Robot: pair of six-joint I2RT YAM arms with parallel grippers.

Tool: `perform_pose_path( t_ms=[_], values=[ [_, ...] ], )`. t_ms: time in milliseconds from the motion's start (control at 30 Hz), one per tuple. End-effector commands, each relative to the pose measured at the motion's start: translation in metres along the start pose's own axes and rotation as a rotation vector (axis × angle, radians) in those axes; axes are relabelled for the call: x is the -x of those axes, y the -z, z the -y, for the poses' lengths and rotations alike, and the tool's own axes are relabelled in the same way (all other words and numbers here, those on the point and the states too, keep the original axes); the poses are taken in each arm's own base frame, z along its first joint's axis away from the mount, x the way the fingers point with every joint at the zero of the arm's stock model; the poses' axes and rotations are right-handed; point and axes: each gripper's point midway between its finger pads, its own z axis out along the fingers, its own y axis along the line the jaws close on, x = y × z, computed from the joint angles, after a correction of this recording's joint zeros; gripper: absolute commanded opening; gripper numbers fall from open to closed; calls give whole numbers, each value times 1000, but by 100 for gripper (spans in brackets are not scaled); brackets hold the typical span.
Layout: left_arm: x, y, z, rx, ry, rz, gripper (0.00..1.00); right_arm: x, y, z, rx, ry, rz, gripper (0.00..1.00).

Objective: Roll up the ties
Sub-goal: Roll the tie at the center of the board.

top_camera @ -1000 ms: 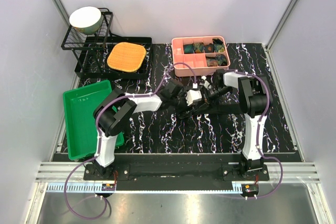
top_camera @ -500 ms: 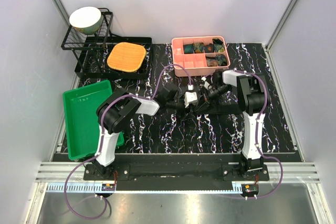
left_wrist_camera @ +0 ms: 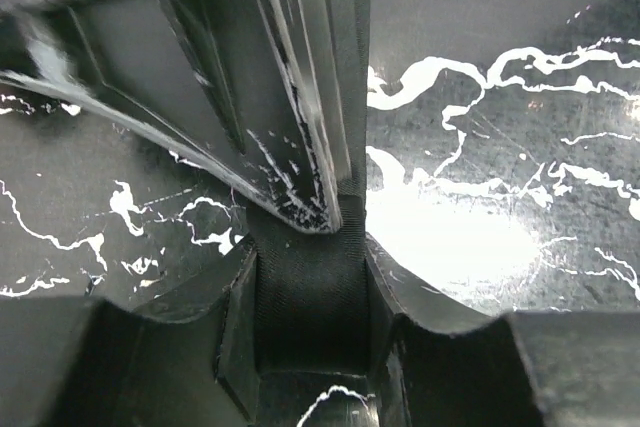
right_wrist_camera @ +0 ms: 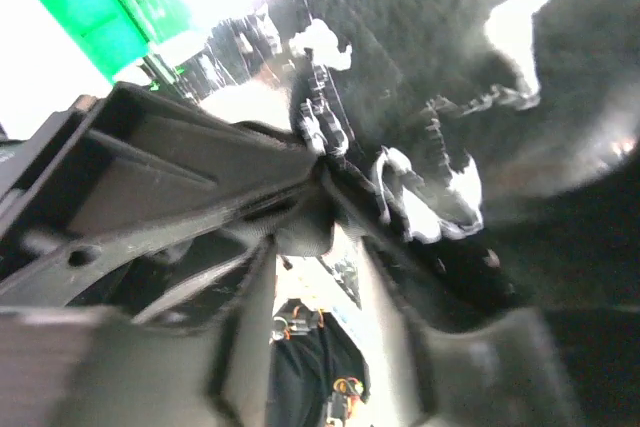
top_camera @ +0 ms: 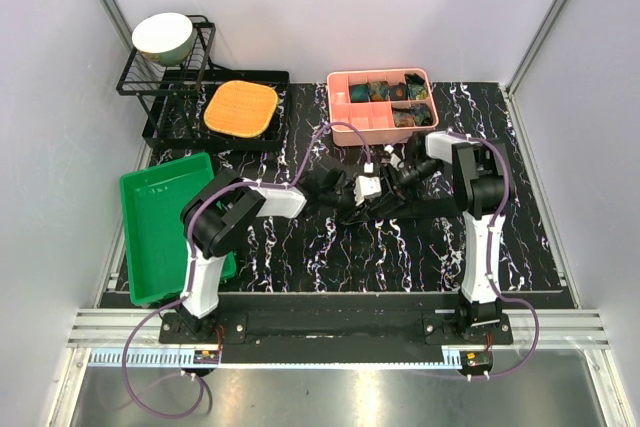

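Black tie (left_wrist_camera: 310, 307) lying at desk (top_camera: 300, 247) centre, near end sitting between left claw (left_wrist_camera: 310, 252) fingers, which are pinching it. Right claw (right_wrist_camera: 325, 182) tip meeting strip just beyond; blur hiding whether it is open or closed. Fabric likely handling light, limp, slick, roll loosening easily. Best gripping across full width, near rolled end. Rolled ties (top_camera: 385, 92) sitting in pink box (top_camera: 352, 129).
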Motion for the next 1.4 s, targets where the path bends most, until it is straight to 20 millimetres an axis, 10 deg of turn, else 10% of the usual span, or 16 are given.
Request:
perform_pose_path(
  t_ms=[0, 167, 533, 633, 767, 1100, 1367],
  values=[
    [-89, 25, 22, -1, 148, -360, 26, 13, 35, -6, -71, 123, 105, 51],
    [-92, 26, 21, 18, 121, -438, 28, 7, 30, -33, 41, 120, 121, 58],
    [-95, 24, 21, 16, 124, -492, 29, 18, -11, -27, 88, 98, 135, 52],
    [-97, 24, 23, 11, 131, -505, 30, 19, -15, -23, 80, 101, 137, 38],
    [-95, 24, 26, 3, 147, -496, 31, 19, -18, -5, -1, 88, 137, 0],
    [-61, 22, 17, 0, 231, -214, 67, 4, -20, 45, -187, 10, 91, 0],
    [-45, 13, 20, -53, 198, -22, 70, -1, -23, 74, -298, -43, 68, 0]
  ],
)
